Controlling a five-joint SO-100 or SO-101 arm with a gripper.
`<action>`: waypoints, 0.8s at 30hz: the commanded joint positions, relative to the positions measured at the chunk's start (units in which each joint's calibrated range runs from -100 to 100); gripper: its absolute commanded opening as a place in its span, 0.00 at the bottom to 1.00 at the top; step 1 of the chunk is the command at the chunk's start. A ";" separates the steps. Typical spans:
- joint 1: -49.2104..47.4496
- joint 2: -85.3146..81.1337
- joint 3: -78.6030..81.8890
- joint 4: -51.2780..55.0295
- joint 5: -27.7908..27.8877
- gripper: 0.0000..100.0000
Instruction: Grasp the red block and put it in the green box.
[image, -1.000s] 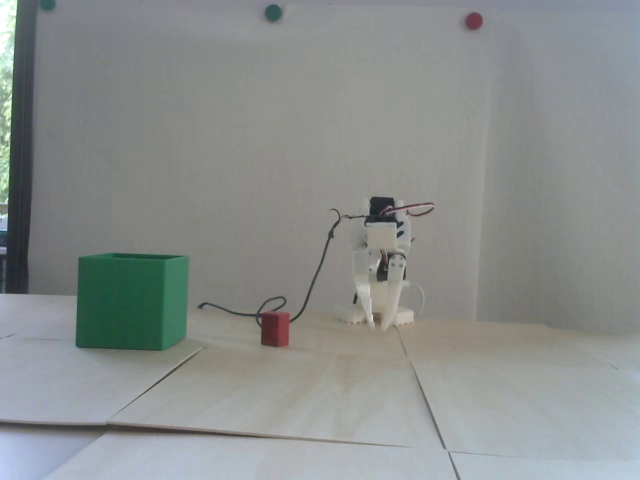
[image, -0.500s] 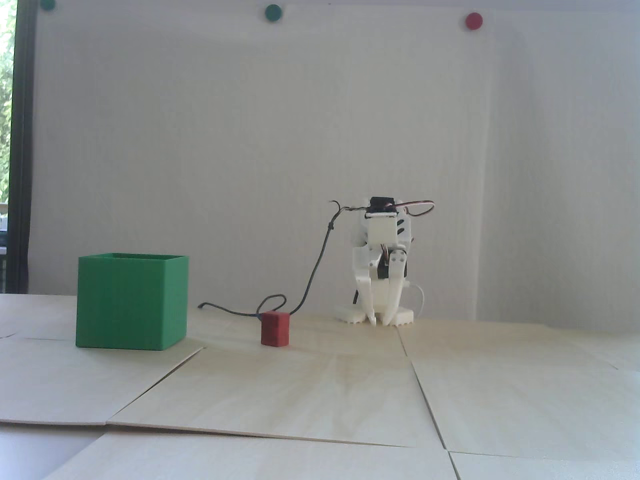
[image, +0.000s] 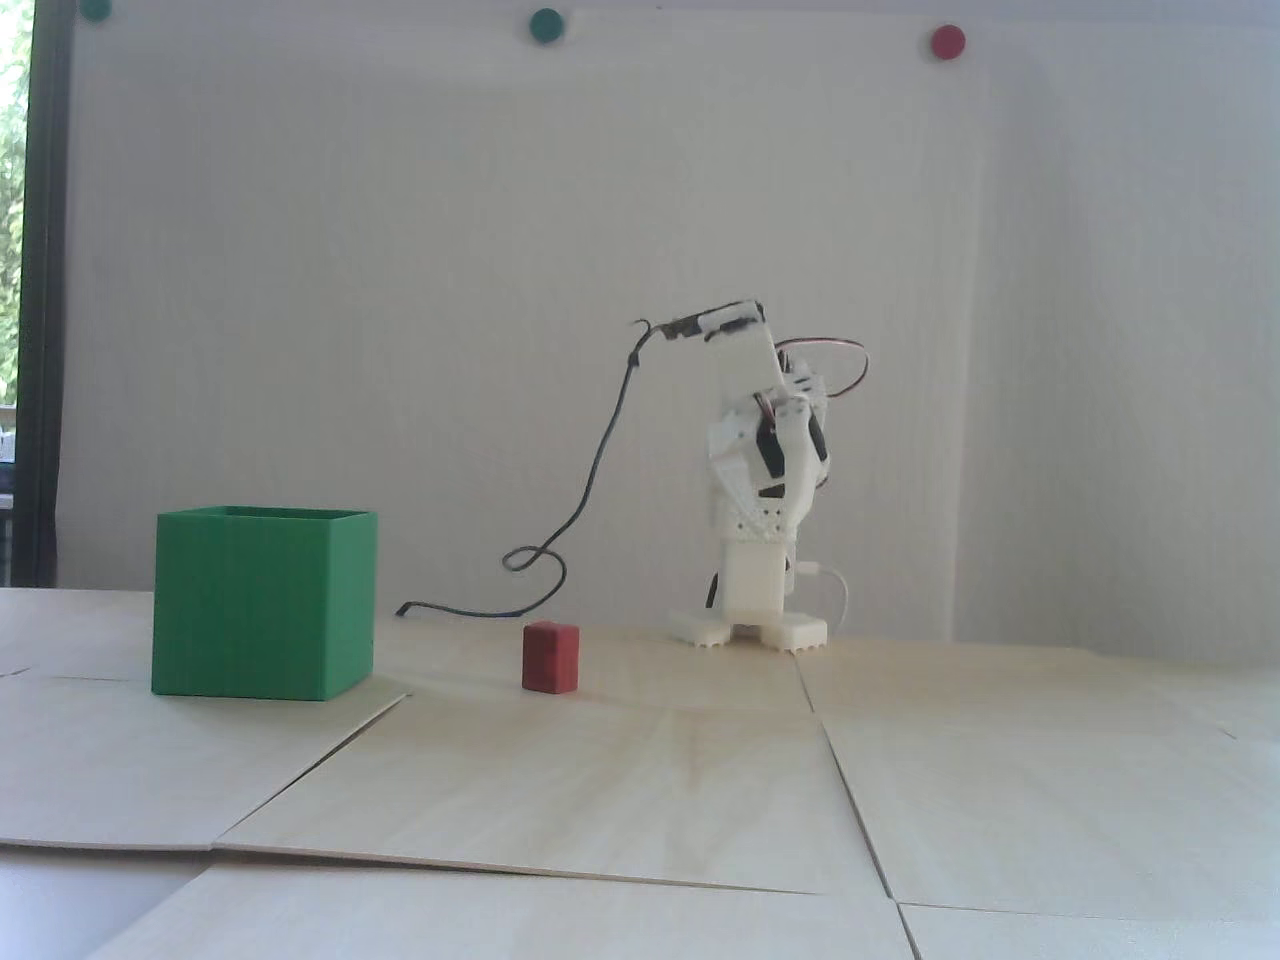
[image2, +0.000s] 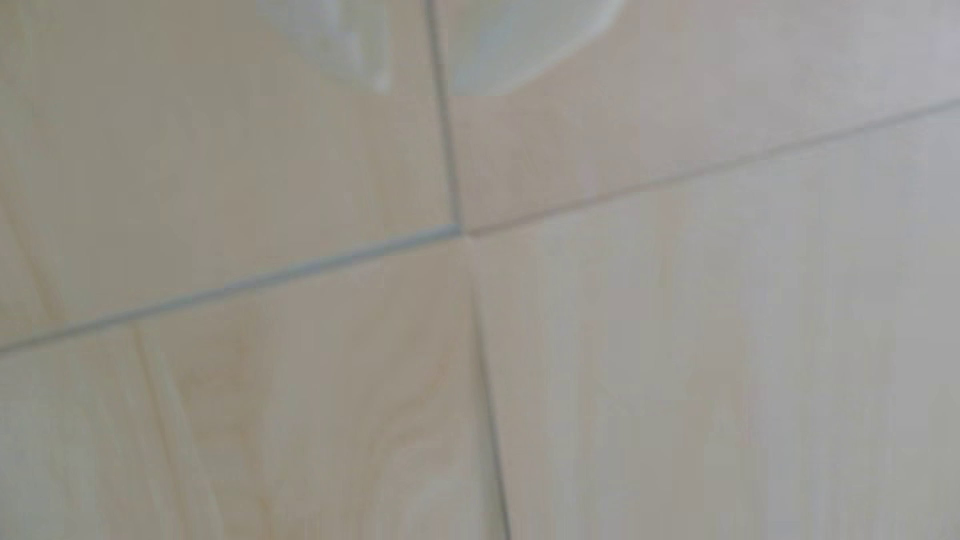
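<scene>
One red block (image: 551, 656) stands on the pale wooden surface (image: 700, 780), alone and untouched. Fixed view: taking the block as landmark, the green box (image: 262, 604) sits to its left, apart from it, open top upward. The white arm (image: 762, 500) stands folded behind and to the right of the block; its end effector (image: 790, 405) is tucked high above block level, well apart from it. Wrist view: two blurred white fingertips (image2: 363, 46) at the top edge over bare surface seams; jaw opening cannot be judged.
</scene>
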 joint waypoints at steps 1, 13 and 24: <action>-0.16 26.38 -26.28 -1.90 -1.86 0.02; 8.28 91.52 -90.43 30.90 -2.54 0.02; 19.62 128.24 -142.43 37.23 -8.21 0.02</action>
